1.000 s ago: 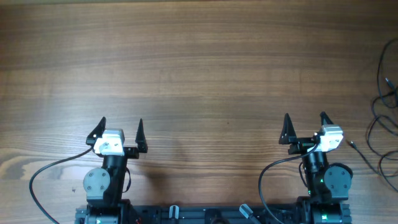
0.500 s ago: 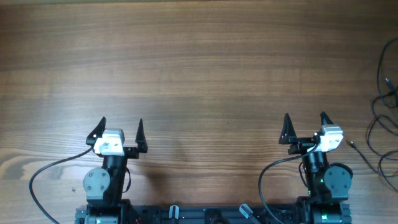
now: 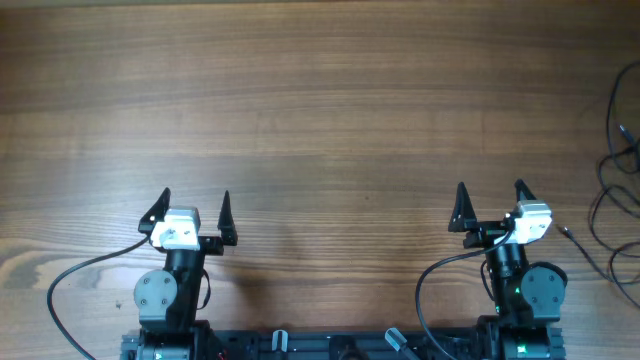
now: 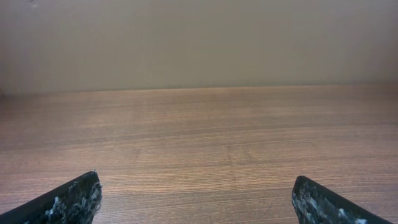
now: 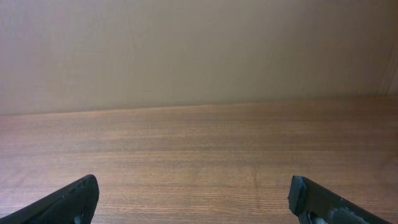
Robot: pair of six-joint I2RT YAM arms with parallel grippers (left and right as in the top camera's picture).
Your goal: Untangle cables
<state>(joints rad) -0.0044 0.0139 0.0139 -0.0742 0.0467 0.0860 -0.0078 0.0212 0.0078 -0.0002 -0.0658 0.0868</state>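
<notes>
Two arms stand at the near edge of the wooden worktop [image 3: 320,90], one tool apiece: the left tool [image 3: 195,198] and the right tool [image 3: 490,187] both have jaws spread wide and hold nothing. The cables [image 3: 622,132] lie as loose black loops at the far right edge of the worktop, to the right of the right tool; they run out of view, so the cords cannot be counted, though one small plug end [image 3: 567,231] shows. Compared with the earlier frames, nothing has moved: tools and loops occupy the same places.
</notes>
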